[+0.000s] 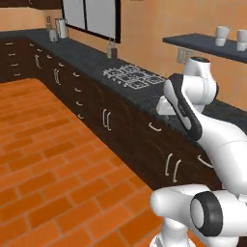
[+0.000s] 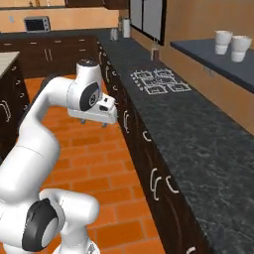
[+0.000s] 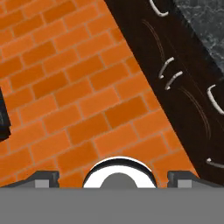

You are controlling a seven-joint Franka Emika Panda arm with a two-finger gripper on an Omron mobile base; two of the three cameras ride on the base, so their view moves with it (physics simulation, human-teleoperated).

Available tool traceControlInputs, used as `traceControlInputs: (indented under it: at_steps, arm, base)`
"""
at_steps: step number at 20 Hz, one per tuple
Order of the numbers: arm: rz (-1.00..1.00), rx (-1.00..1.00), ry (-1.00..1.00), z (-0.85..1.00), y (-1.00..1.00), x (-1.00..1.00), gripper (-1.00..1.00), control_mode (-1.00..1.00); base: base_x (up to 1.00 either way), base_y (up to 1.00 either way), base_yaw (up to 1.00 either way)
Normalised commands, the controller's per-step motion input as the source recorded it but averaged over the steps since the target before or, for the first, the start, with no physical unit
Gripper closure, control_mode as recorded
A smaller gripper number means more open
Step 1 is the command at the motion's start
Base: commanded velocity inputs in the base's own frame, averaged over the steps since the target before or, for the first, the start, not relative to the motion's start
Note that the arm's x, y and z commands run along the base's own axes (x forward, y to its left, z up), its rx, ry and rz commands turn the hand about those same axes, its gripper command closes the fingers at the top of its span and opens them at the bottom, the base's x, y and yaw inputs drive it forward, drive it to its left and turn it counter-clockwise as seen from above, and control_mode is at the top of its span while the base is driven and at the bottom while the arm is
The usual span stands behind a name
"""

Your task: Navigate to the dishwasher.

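Observation:
The dishwasher with its grey metallic front is out of view; every front along the counter run is a dark-wood cabinet door (image 1: 108, 120) with thin silver handles. My gripper (image 2: 94, 122) hangs over the brick floor (image 2: 99, 163), just left of the cabinet row, and points down. In the hand view its two fingertips (image 3: 43, 179) stand far apart at the bottom, with nothing but floor between them, so my gripper (image 3: 113, 179) is open.
A dark stone counter (image 2: 198, 144) runs along the right wall with a cooktop (image 2: 158, 81) set in it. A shelf (image 2: 218, 59) above carries white cups (image 2: 223, 42). An island corner (image 2: 6, 64) stands on the left. A small oven (image 2: 35, 23) sits on the far counter.

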Motion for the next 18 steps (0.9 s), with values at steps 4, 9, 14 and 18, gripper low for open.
traceControlInputs:
  at_steps: [4, 9, 14, 18]
  arm:
    - [0.0, 0.0, 0.0, 0.0, 0.0, 0.0, -1.0, 1.0]
    - [0.0, 0.0, 0.0, 0.0, 0.0, 0.0, -1.0, 1.0]
    - [0.0, 0.0, 0.0, 0.0, 0.0, 0.0, -1.0, 1.0]
    - [0.0, 0.0, 0.0, 0.0, 0.0, 0.0, -1.0, 1.0]
  base:
    - [0.35, 0.18, 0.73]
    - [0.48, 0.13, 0.66]
    - [0.57, 0.15, 0.55]
    - [0.68, 0.05, 0.3]
